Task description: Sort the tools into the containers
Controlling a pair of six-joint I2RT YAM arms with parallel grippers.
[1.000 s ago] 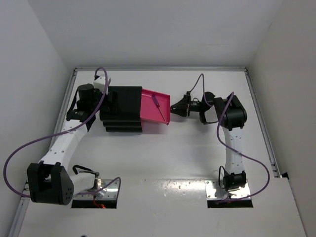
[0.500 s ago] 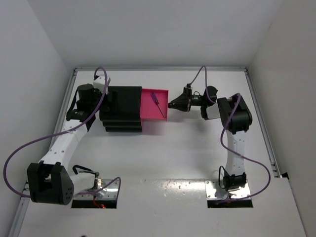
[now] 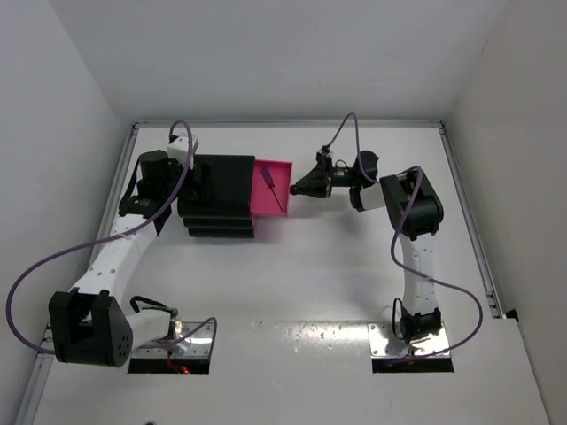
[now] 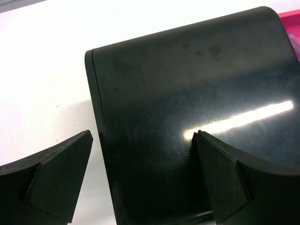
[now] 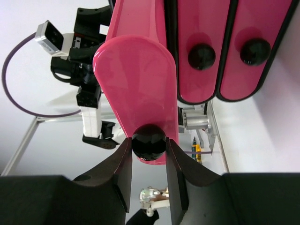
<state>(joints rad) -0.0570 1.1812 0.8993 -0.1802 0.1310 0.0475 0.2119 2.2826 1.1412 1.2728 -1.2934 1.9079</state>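
Observation:
A black three-tier cabinet [image 3: 221,190] stands at the back left. Its top pink drawer [image 3: 271,174] sticks out to the right, and a slim tool [image 3: 273,189] with a thin shaft lies in it. My right gripper [image 3: 297,189] is shut on that drawer's round black knob [image 5: 148,141], one finger on each side. My left gripper [image 4: 143,178] is open astride the cabinet's rear edge, one finger [image 4: 225,178] on the glossy top [image 4: 187,103] and the other over the table. The two lower drawers [image 5: 199,42] are pushed in.
White walls close the table on three sides, with a metal rail [image 3: 465,212] along the right edge. Purple cables [image 3: 53,266] loop off both arms. The left arm's links [image 3: 120,252] lie along the table's left side.
My right gripper has moved left with the knob in it, and the top drawer has slid partway back into the cabinet. The left arm has not moved.

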